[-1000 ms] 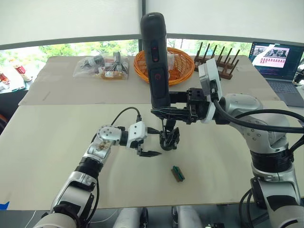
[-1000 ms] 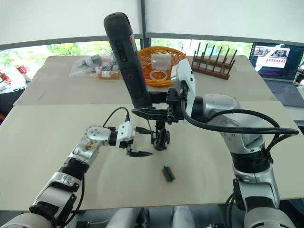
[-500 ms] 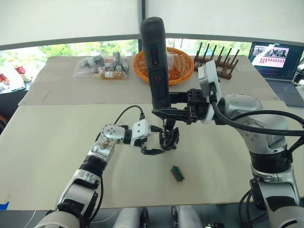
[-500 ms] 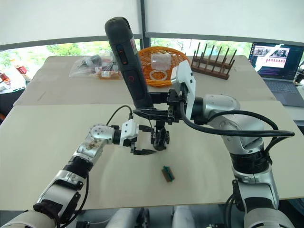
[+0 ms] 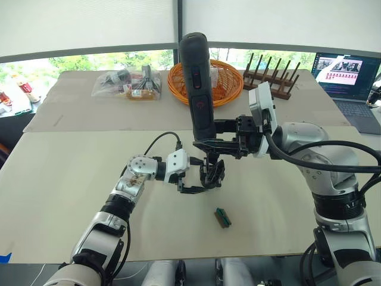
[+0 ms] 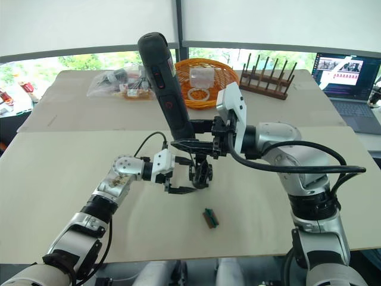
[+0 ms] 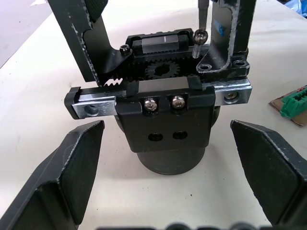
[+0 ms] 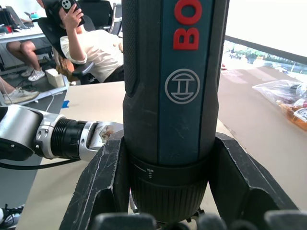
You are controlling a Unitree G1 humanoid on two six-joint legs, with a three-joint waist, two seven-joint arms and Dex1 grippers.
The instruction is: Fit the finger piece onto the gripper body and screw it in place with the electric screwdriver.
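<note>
The gripper body (image 5: 211, 173) stands on its round base mid-table. My left gripper (image 5: 191, 182) is open, one finger (image 7: 72, 167) on each side of the gripper body (image 7: 165, 139) without touching it. My right gripper (image 5: 209, 143) is shut on the electric screwdriver (image 5: 198, 89), held nearly upright above the body. The thin bit (image 7: 202, 19) comes down onto a screw head beside the black finger piece (image 7: 238, 38), which stands on the body's silver rail. The right wrist view shows the screwdriver (image 8: 170, 96) clamped between the right fingers (image 8: 103, 187).
A small green-and-brown block (image 5: 222, 217) lies on the table near the front of the body. At the back are an orange basket (image 5: 221, 89), a wooden rack (image 5: 271, 76), a plastic bag of parts (image 5: 128, 83) and a laptop (image 5: 351, 83). A seated person (image 8: 91, 43) is behind.
My left gripper has moved right, and its open fingers now flank the gripper body. The right arm has lowered the screwdriver a little.
</note>
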